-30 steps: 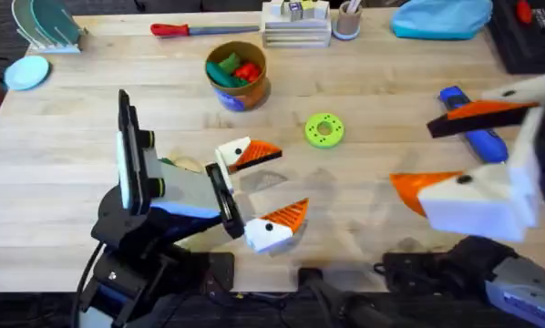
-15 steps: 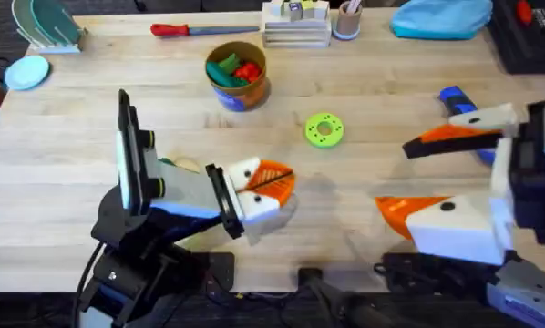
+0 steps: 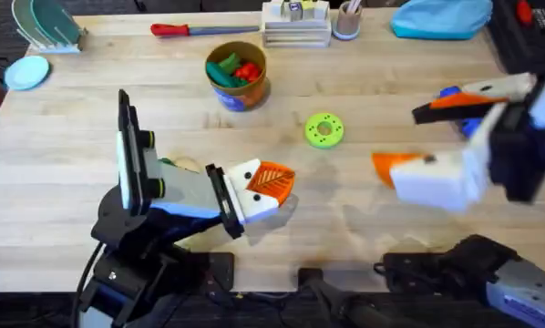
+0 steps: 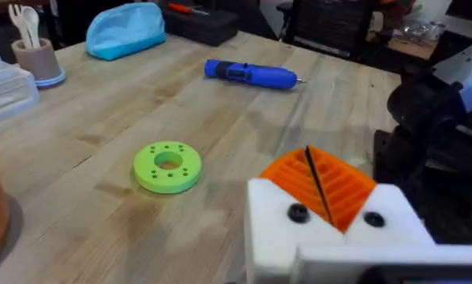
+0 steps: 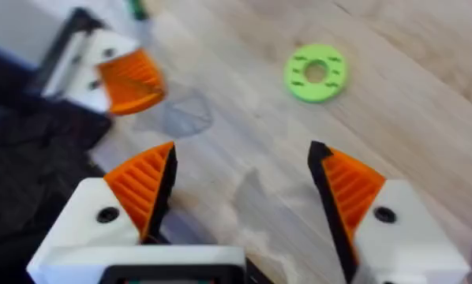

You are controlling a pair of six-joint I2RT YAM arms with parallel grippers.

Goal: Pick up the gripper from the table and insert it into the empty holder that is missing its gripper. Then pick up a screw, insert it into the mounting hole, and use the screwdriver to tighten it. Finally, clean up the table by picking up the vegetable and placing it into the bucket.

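Left gripper (image 3: 265,187) pressed together, empty. Right gripper (image 3: 437,137) spread wide, empty, beside screwdriver (image 4: 249,74): should straddle barrel squarely before closing.

Left gripper (image 3: 265,187) sits low, pads pressed together, empty. Right gripper (image 3: 437,137) hangs wide open beside the screwdriver (image 3: 462,111). Green ring (image 3: 324,129) lies between them, and the bucket (image 3: 238,76) holds toy pieces.

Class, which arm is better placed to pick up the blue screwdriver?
Right. The right gripper hangs open beside the screwdriver at the table's right side; the left gripper is shut, far off near the middle.
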